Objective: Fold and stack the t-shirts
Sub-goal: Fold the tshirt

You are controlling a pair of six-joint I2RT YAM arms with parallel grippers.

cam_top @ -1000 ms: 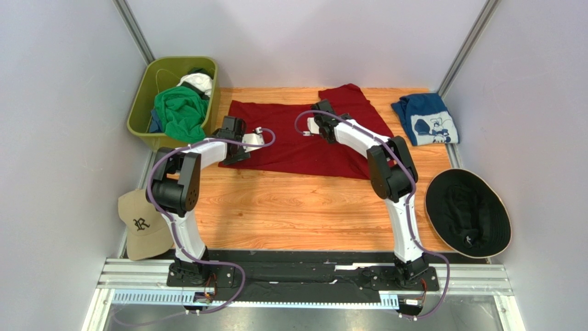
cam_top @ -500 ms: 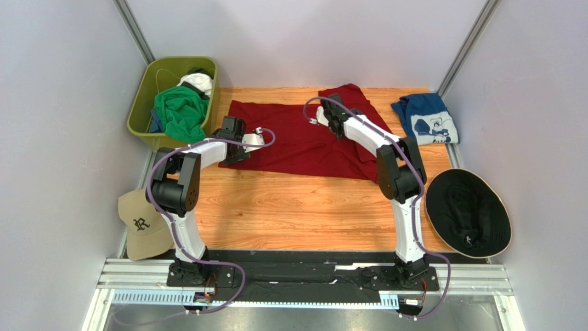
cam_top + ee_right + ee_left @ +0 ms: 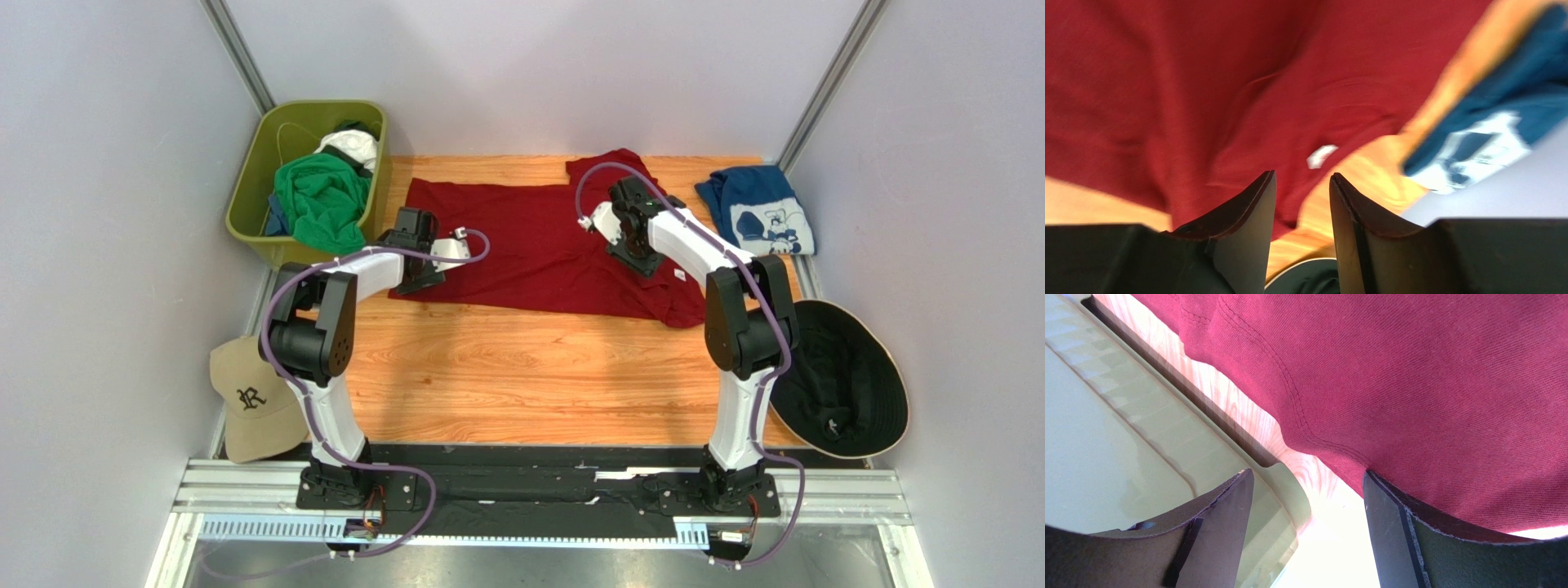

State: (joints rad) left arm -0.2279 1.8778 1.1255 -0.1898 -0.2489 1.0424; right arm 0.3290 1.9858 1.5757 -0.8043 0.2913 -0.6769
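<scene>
dark red t-shirt [image 3: 540,251] is lying spread across the far half of the wooden table [image 3: 528,380]. It is mostly flat, with one flap sticking out toward the back edge right of centre and the right end wrinkling. A small white tag [image 3: 1321,156] is showing on its right portion.

navy-blue t-shirt [image 3: 757,211] is sitting in the far right corner of the table, loosely folded, with the white cartoon print facing up. It is lying apart from the red one, and a strip of wood is showing between them.

bright green t-shirt [image 3: 319,196] is lying crumpled inside the olive-green bin [image 3: 252,184] off the far left corner. A white cloth [image 3: 350,145] is lying behind it in the same bin.

left gripper [image 3: 1309,473] is sitting low at the red shirt's left edge, between the shirt and the bin. Its jaws are standing wide apart and gripping nothing. The shirt hem is running just past the right finger and the bin wall is sitting beside the left one.

right gripper [image 3: 1302,174] is hovering over the red shirt's right portion, near the tag. Its jaws are standing parted at a moderate gap with nothing between them. The right wrist view is blurring, so finer detail there is not readable.

tan baseball cap [image 3: 252,398] is lying off the table's left side, near the left arm's base. black wide-brimmed hat [image 3: 846,380] is lying off the right side, and the right arm's elbow is overlapping its left rim in the top view.
</scene>
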